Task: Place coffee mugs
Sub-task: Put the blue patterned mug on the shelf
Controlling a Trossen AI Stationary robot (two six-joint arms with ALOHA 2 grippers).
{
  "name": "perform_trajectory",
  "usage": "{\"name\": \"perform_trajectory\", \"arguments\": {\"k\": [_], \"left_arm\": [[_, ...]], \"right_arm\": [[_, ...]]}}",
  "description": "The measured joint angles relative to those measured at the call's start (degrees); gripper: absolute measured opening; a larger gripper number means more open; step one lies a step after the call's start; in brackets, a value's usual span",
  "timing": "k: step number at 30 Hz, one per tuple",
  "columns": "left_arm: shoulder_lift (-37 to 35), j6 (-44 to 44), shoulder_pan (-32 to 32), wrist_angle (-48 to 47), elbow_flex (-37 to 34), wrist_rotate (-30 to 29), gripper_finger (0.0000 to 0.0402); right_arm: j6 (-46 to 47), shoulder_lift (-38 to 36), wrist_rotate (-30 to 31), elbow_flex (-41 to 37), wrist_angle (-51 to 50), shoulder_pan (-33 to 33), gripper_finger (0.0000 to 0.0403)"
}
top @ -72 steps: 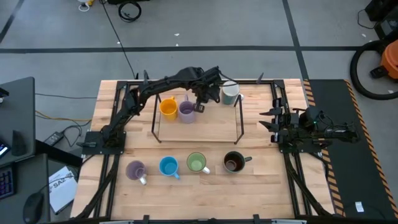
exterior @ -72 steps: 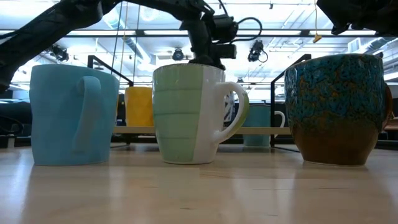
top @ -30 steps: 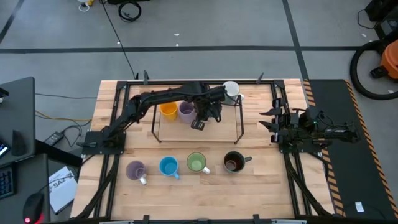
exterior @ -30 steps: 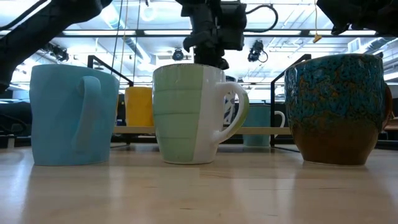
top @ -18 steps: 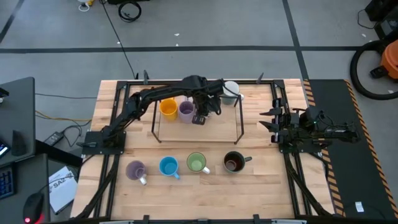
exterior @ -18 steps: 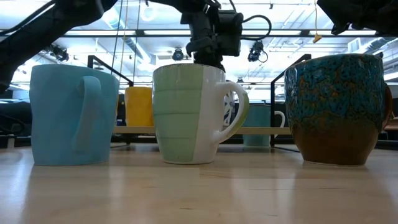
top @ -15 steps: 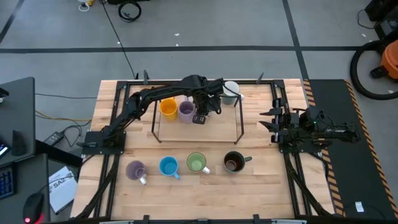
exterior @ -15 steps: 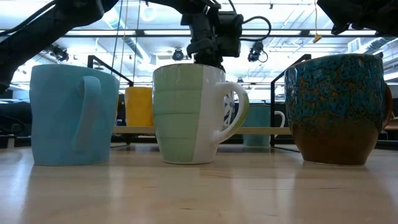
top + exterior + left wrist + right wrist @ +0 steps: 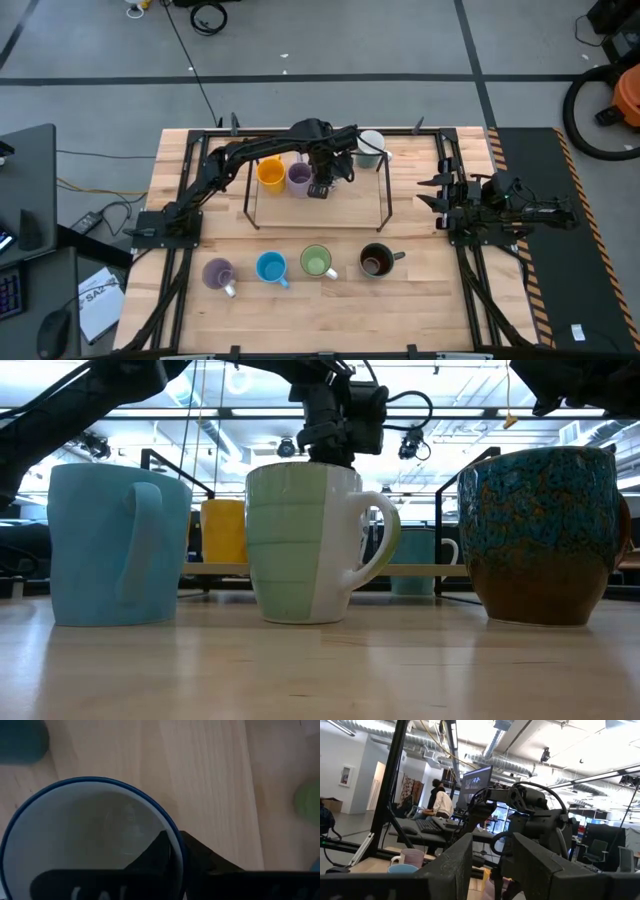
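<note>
Nearest the front edge of the worktop (image 9: 420, 300) stands a row of four mugs: the lavender mug (image 9: 218, 273), the bright blue mug (image 9: 270, 267), the light green mug (image 9: 316, 262) and the dark brown mug (image 9: 375, 261), each apart from its neighbour with its opening up. In the low view the blue, green and brown ones fill the foreground, upright on the wood.

Behind them, toward the middle of the worktop, sits the black wire frame (image 9: 384, 200). Inside it, at the far side, the orange mug (image 9: 270, 172) and the purple mug (image 9: 299, 177) stand just beside each other.

The left end effector (image 9: 322, 182) hangs over the frame just beside the purple mug. The left wrist view shows its fingers (image 9: 161, 851) pinched on the rim of a white mug with a blue rim (image 9: 92, 827) — one finger inside the wall, the other outside, the jaws nearly closed on it. From above this mug is mostly hidden under the arm, so I cannot tell whether it rests on the wood or hangs just clear of it.

At the frame's far right corner stands the pale white-teal mug (image 9: 371, 147), apart from the arm.

The right end effector (image 9: 432, 192) waits at the right side of the worktop, fingers parted and holding nothing.
</note>
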Motion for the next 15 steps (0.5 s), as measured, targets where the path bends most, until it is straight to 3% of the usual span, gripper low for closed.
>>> {"name": "perform_trajectory", "arguments": {"k": [15], "left_arm": [[0.01,-0.95,-1.2,-0.18,0.0,-2.19,0.0055]], "right_arm": [[0.0,0.0,-0.02,0.0,-0.02,0.0,0.0144]]}}
